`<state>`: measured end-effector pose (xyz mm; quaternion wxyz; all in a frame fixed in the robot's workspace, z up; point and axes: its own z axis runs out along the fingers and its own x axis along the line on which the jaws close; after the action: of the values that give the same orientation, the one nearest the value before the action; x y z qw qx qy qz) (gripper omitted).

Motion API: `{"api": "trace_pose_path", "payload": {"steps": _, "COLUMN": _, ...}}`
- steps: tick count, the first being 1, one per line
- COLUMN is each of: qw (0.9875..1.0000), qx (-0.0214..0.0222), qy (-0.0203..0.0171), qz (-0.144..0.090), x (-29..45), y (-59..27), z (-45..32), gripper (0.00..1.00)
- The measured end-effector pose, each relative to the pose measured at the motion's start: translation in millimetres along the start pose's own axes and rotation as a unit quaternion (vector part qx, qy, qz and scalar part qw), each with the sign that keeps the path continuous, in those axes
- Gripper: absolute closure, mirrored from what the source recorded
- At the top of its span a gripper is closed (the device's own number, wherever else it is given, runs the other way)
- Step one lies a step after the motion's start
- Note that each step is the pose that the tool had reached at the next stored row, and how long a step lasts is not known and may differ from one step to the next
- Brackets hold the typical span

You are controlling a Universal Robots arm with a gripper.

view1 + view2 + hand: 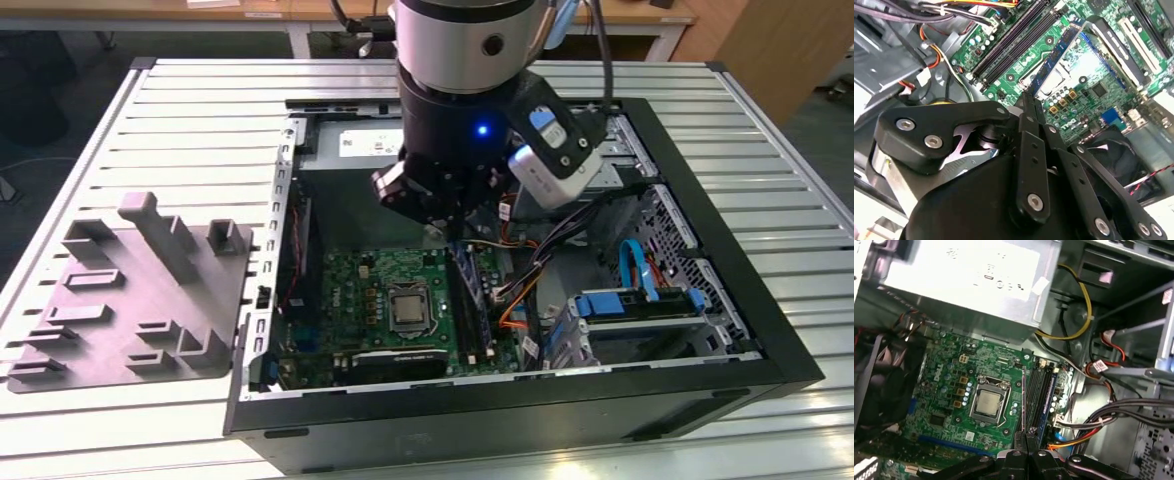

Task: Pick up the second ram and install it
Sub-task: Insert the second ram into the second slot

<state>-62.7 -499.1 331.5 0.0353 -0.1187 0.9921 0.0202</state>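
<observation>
While the gripper (1027,434), clamped on the second ram (1059,56), hangs above the memory slots (1038,390), insertion appears to be in hand, calling for edge-to-slot alignment directly below.

An open black computer case (534,398) lies on a slatted metal table (200,110). A grey moulded fixture (134,290) with upright posts sits near the table's edge at the exterior view's left, apart from the case. Inside the case, a green motherboard (360,290) lies flat, with a silver processor socket (988,404) near its middle. A grey power-supply box (969,270) stands along the far wall. A blue ribbon cable (638,270) arcs over what may be a drive cage. A dark fan (884,375) sits at the board's edge.
</observation>
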Motion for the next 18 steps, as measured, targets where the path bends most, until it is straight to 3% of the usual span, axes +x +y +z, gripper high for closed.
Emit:
{"api": "trace_pose_path", "payload": {"steps": 6, "qw": 0.9990, "qx": 0.0033, "qy": -0.0014, "qz": 0.044, "x": 0.0, "y": 0.0, "z": 0.2, "gripper": 0.89}}
{"api": "trace_pose_path", "payload": {"steps": 11, "qw": 0.9966, "qx": 0.0062, "qy": -0.0026, "qz": 0.082, "x": 0.1, "y": 0.0, "z": 0.9, "gripper": 0.89}}
{"api": "trace_pose_path", "payload": {"steps": 18, "qw": 0.9942, "qx": 0.0071, "qy": -0.0036, "qz": 0.107, "x": 0.1, "y": -0.1, "z": 2.2, "gripper": 0.89}}
